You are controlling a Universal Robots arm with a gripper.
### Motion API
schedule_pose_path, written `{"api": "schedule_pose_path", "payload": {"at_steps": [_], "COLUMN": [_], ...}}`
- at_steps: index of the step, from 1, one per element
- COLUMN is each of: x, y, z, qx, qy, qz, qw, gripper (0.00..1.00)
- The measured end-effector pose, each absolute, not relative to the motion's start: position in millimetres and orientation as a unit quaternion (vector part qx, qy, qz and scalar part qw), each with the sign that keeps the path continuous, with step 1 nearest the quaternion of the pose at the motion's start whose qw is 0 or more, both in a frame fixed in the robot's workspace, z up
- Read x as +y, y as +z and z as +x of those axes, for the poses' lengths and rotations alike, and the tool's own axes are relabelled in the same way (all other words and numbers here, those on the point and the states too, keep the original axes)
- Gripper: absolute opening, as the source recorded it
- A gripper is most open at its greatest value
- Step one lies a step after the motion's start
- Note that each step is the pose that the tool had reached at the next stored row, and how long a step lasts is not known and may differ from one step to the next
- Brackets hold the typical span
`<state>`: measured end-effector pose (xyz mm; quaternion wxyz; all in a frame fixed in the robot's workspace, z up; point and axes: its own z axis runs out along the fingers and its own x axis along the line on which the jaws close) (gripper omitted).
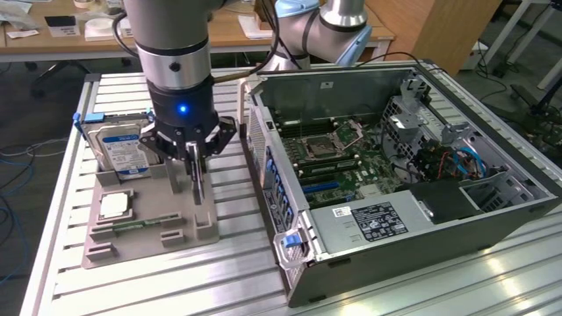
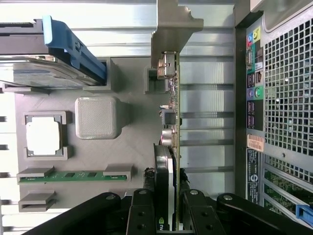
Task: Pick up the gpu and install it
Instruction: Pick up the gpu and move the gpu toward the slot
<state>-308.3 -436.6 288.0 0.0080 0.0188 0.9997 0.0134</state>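
Observation:
The gpu [image 1: 199,187] is a thin dark card held on edge in my gripper above the grey holder tray [image 1: 149,224]. In the wrist view the gpu [image 2: 172,122] appears edge-on, with its silver bracket [image 2: 168,34] at the far end and a black cooler at the near end. My gripper [image 1: 195,164] hangs straight down over the card. Its black fingers [image 2: 143,213] close in on both faces of the card's near end, gripper [image 2: 168,215]. The card's lower edge is clear of the tray slot.
The tray holds a silver hard drive [image 1: 123,148] with a blue-white label, a square processor chip [image 1: 115,205] and a green memory stick [image 1: 131,226]. An open computer case [image 1: 395,178] with its motherboard [image 1: 343,158] lies at the exterior view's right. A second arm [image 1: 325,33] stands behind it.

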Motion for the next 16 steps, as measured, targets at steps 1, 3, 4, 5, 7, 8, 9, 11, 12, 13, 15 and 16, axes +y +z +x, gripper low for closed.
{"api": "schedule_pose_path", "payload": {"at_steps": [1, 3, 4, 5, 7, 8, 9, 11, 12, 13, 15, 16], "x": [-436.6, -436.6, -436.6, -436.6, -436.6, -436.6, -436.6, -436.6, -436.6, -436.6, -436.6, -436.6], "y": [288.8, 289.9, 290.4, 291.1, 292.1, 292.4, 292.6, 293.3, 293.7, 294.1, 294.9, 295.3], "z": [-308.3, -308.3, -308.4, -308.3, -308.3, -308.3, -308.3, -308.3, -308.4, -308.4, -308.3, -308.3], "qx": [1.0, 1.0, 1.0, 1.0, 1.0, 1.0, 1.0, 1.0, 1.0, 1.0, 1.0, 1.0], "qy": [0.013, 0.013, 0.013, 0.013, 0.013, 0.013, 0.014, 0.013, 0.013, 0.013, 0.013, 0.013], "qz": [0.019, 0.019, 0.019, 0.019, 0.019, 0.019, 0.019, 0.019, 0.019, 0.019, 0.019, 0.019], "qw": [0.008, 0.008, 0.008, 0.008, 0.008, 0.008, 0.008, 0.008, 0.008, 0.008, 0.008, 0.008], "gripper": [0.28, 0.28, 0.28, 0.28, 0.28, 0.28, 0.28, 0.28, 0.28, 0.28, 0.28, 0.28]}}
